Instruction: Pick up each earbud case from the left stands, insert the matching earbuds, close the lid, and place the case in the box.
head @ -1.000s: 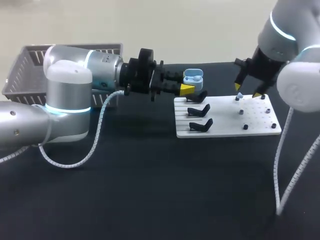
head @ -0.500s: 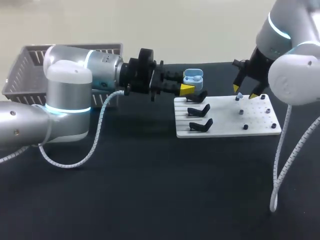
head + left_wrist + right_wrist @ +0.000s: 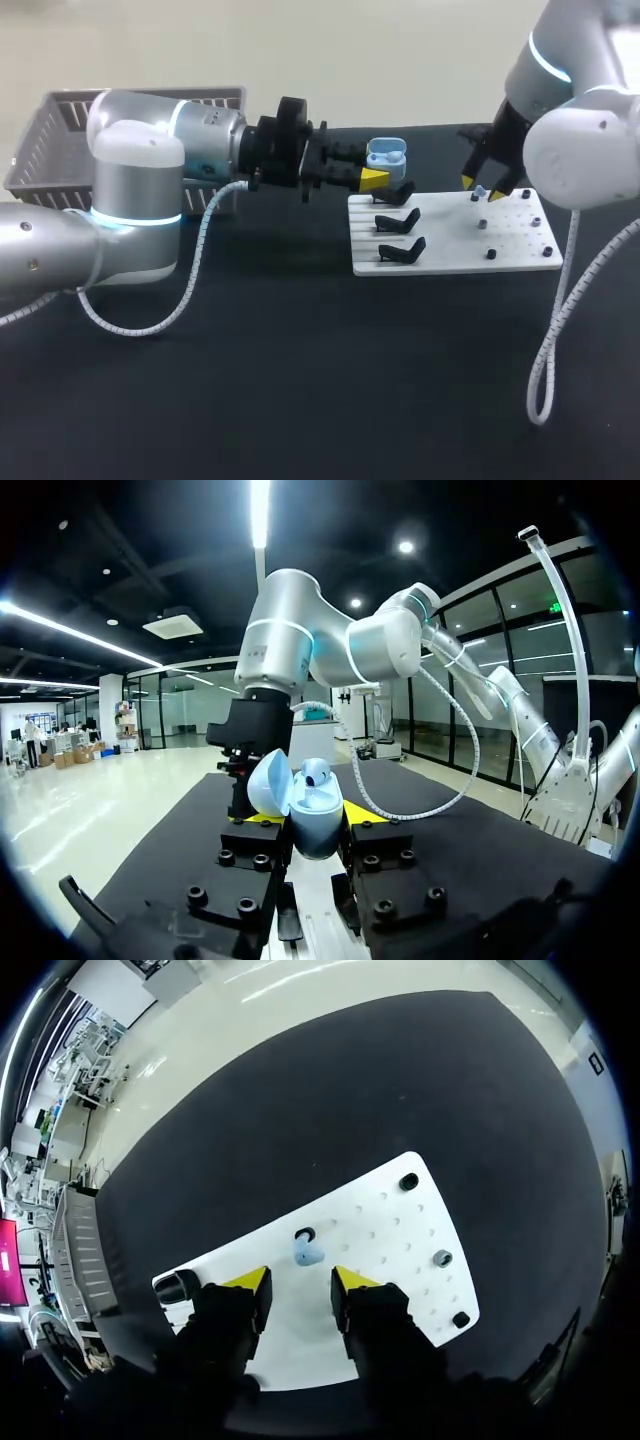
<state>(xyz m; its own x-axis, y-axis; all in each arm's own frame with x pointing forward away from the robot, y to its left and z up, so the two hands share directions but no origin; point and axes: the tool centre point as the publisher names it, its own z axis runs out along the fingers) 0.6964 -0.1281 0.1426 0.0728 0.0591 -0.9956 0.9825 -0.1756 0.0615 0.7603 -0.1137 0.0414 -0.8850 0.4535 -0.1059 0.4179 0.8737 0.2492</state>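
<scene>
Now: left gripper [image 3: 372,170] clamped on light-blue earbud case [image 3: 318,825], lid open, near 3 black stands [image 3: 398,235]. Right gripper [image 3: 300,1282] fingers apart over white pegboard [image 3: 450,258]; blue earbud [image 3: 308,1252] just ahead.

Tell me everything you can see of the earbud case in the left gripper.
The earbud case is pale blue, rounded, smooth like plastic. Its lid stands hinged open to one side; something rounded, perhaps an earbud, shows inside. It is upright, clamped from both sides by the left gripper, in the air near the rearmost black stand, touching nothing else visible.
</scene>
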